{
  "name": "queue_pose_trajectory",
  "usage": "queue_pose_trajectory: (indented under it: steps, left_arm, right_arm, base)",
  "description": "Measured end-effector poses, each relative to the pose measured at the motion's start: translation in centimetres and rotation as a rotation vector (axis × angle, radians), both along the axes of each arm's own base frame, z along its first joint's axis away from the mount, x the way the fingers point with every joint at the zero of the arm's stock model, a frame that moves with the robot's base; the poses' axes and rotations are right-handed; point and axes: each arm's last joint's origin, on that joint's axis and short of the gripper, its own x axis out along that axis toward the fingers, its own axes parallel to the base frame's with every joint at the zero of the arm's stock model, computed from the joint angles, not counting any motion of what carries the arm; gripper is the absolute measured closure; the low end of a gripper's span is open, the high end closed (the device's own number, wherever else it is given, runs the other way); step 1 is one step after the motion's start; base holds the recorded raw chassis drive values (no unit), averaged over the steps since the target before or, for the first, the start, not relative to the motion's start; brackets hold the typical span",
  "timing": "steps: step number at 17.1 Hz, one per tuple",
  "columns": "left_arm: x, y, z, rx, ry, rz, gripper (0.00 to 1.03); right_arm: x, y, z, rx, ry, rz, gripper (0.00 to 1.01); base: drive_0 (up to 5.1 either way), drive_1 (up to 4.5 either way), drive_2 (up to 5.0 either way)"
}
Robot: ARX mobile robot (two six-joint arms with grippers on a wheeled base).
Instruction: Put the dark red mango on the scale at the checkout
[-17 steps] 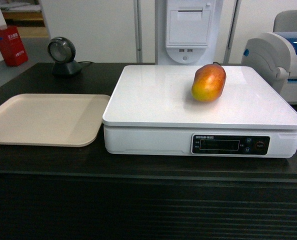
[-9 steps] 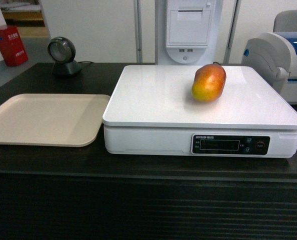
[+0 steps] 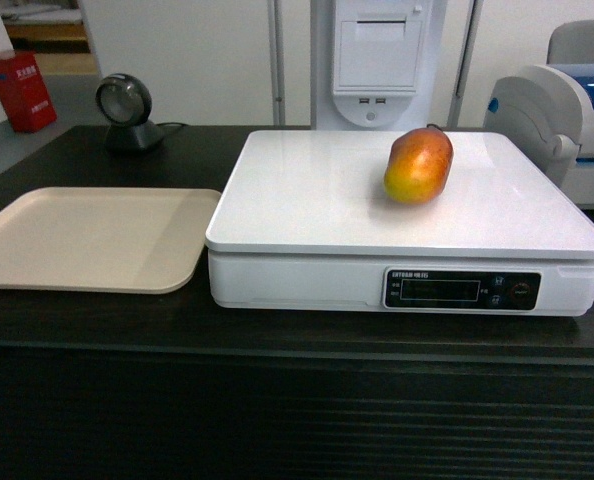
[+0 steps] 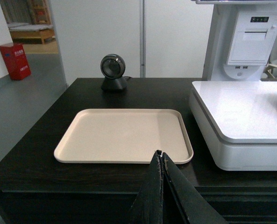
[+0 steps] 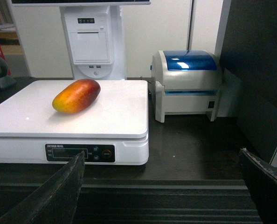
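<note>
The dark red mango (image 3: 417,165) (image 5: 76,95) lies on its side on the white platform of the scale (image 3: 307,205) (image 5: 17,116), toward the back right, with nothing touching it. The scale (image 4: 250,112) stands on the dark checkout counter (image 3: 297,335). Neither gripper shows in the head view. In the left wrist view my left gripper (image 4: 160,154) is shut and empty, hanging in front of the counter's front edge. My right gripper (image 5: 162,156) is wide open and empty, pulled back in front of the counter, to the right of the scale.
A flat beige tray (image 3: 87,238) (image 4: 122,135) lies left of the scale. A round black scanner (image 3: 125,110) (image 4: 113,71) stands at the back left. A grey-white printer with a blue top (image 5: 187,84) (image 3: 567,120) sits right of the scale. A white terminal (image 3: 377,60) rises behind.
</note>
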Motion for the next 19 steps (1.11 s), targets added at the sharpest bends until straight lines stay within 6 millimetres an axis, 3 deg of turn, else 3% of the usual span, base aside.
queue_pose_trajectory:
  steps: [17,18,19]
  left_arm:
    - [-2.0,0.0,-0.4,0.000,0.010,0.000,1.01]
    - [-2.0,0.0,-0.4,0.000,0.011,0.000,1.00]
    - [-2.0,0.0,-0.4,0.000,0.011,0.000,0.88]
  right_arm:
    - [0.0,0.0,0.0,0.000,0.000,0.000,0.03]
    - [0.0,0.0,0.0,0.000,0.000,0.000,0.03]
    - [0.0,0.0,0.0,0.000,0.000,0.000,0.03]
  base:
    - [0.0,0.00,0.0]
    - [0.0,0.00,0.0]
    - [0.0,0.00,0.0]
